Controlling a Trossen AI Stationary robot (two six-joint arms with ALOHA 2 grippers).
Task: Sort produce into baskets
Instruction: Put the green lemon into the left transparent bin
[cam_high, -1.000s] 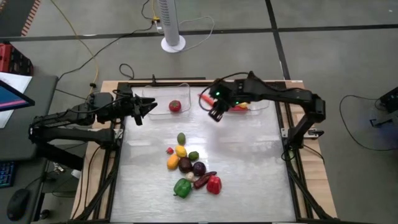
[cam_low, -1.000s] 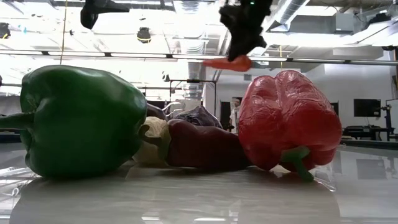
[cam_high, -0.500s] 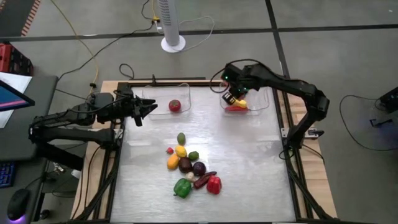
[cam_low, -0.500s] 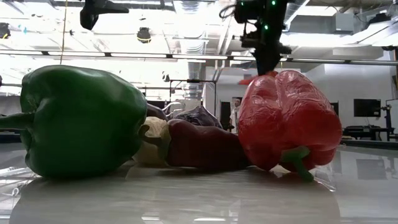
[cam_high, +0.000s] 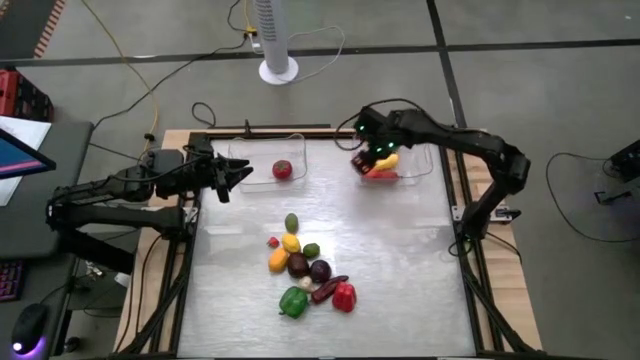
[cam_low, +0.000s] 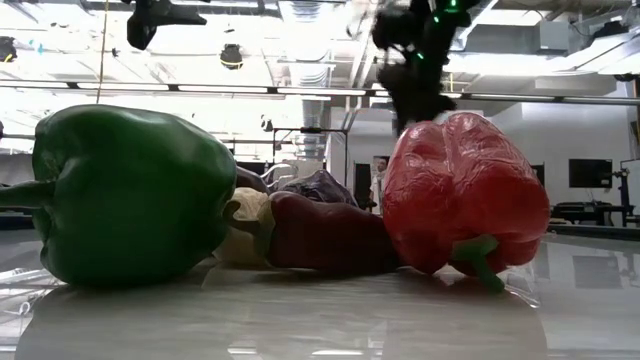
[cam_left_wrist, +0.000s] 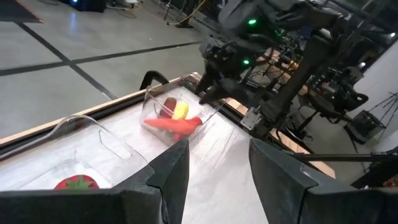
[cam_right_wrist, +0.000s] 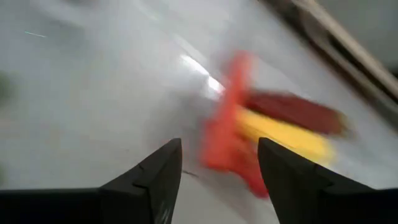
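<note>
My right gripper (cam_high: 368, 160) (cam_right_wrist: 217, 146) hangs open over the right clear basket (cam_high: 425, 165) and touches nothing. Just beyond its fingertips an orange long piece (cam_right_wrist: 227, 134) (cam_left_wrist: 173, 124) lies in that basket, on a yellow piece (cam_right_wrist: 280, 134) and a dark red piece (cam_right_wrist: 298, 112). My left gripper (cam_high: 243, 172) (cam_left_wrist: 217, 146) waits open at the left end of the left basket (cam_high: 262, 150), which holds a red round piece (cam_high: 283, 170). The remaining produce lies heaped mid-table, among it a green pepper (cam_high: 293, 301) (cam_low: 130, 195) and a red pepper (cam_high: 344, 296) (cam_low: 465, 190).
A white fan foot (cam_high: 279, 70) and cables stand on the floor beyond the far edge. Black frame rails (cam_high: 468, 250) run along the table's sides. Bare tabletop lies between the baskets and the heap and to the heap's right.
My right gripper has carried the orange piece toward the table's right and far edge, over the right basket, and sunk a little. It has let go of the piece, which now lies in that basket on the yellow and red pieces.
</note>
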